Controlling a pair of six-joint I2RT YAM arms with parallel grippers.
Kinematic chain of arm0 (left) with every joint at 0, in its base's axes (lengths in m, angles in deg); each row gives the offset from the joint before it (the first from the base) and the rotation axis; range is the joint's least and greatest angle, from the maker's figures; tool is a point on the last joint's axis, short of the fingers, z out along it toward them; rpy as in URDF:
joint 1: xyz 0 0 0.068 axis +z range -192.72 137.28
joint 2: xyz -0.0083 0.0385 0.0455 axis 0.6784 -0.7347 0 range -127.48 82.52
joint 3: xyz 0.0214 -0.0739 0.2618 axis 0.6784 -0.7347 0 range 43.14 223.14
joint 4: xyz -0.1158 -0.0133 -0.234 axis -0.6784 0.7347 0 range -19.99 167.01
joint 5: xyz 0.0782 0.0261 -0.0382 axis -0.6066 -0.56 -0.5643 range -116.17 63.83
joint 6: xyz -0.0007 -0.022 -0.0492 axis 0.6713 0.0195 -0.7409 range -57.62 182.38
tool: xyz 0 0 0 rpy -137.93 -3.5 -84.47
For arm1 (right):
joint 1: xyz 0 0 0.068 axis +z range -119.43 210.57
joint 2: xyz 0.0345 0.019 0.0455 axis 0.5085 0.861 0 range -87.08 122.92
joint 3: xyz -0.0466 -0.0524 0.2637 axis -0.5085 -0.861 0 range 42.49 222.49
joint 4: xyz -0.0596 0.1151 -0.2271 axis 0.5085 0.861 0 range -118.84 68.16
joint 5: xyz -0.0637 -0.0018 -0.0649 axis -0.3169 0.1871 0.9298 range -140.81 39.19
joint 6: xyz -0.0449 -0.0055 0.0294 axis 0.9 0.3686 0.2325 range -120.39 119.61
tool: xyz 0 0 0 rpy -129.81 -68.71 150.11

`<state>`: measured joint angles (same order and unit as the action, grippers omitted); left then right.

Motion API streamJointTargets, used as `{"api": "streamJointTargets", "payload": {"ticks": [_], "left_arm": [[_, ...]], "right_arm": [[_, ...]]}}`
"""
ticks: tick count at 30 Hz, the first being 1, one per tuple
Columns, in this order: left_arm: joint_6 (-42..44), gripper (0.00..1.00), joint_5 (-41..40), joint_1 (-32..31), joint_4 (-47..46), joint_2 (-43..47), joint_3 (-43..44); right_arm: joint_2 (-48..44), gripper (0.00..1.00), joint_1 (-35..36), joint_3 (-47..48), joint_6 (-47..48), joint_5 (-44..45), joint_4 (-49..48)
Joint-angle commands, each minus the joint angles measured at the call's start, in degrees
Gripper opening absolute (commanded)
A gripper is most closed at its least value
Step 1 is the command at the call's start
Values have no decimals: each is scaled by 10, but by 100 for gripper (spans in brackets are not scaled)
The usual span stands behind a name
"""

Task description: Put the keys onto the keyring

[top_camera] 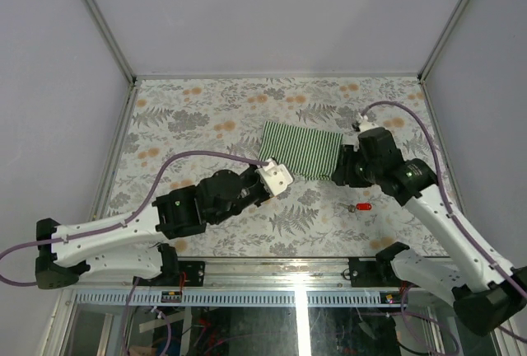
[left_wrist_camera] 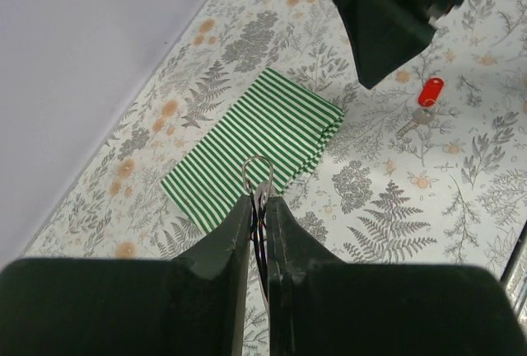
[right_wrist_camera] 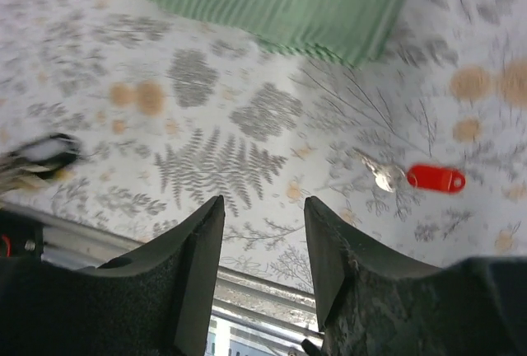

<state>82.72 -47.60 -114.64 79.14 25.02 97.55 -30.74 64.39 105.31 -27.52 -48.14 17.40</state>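
Observation:
My left gripper (left_wrist_camera: pixel 260 199) is shut on the thin silver keyring (left_wrist_camera: pixel 258 173). The ring's loop sticks out past the fingertips, above the edge of the green-and-white striped cloth (left_wrist_camera: pixel 255 146). A dark strip sits between the fingers; I cannot tell what it is. The red-tagged key (right_wrist_camera: pixel 435 179) lies flat on the table, also in the left wrist view (left_wrist_camera: pixel 428 92) and the top view (top_camera: pixel 360 206). My right gripper (right_wrist_camera: pixel 263 203) is open and empty, above the table to the left of that key. The black-tagged key hangs from the keyring.
The striped cloth (top_camera: pixel 301 150) lies folded at mid-table between the two grippers (top_camera: pixel 278 178) (top_camera: pixel 342 173). The table's metal front rail (right_wrist_camera: pixel 247 286) runs just below my right jaws. A blurred dark and pale shape (right_wrist_camera: pixel 41 156) sits at the right wrist view's left edge.

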Motion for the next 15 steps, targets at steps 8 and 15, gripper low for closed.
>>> {"api": "streamJointTargets", "payload": {"ticks": [8,15], "left_arm": [[35,0,95,60,35,-26,69],[69,0,129,71,17,-59,81]], "right_arm": [[-125,52,-193,-319,-211,-37,-207],[-182,49,-214,-400,-256,22,-205]]}}
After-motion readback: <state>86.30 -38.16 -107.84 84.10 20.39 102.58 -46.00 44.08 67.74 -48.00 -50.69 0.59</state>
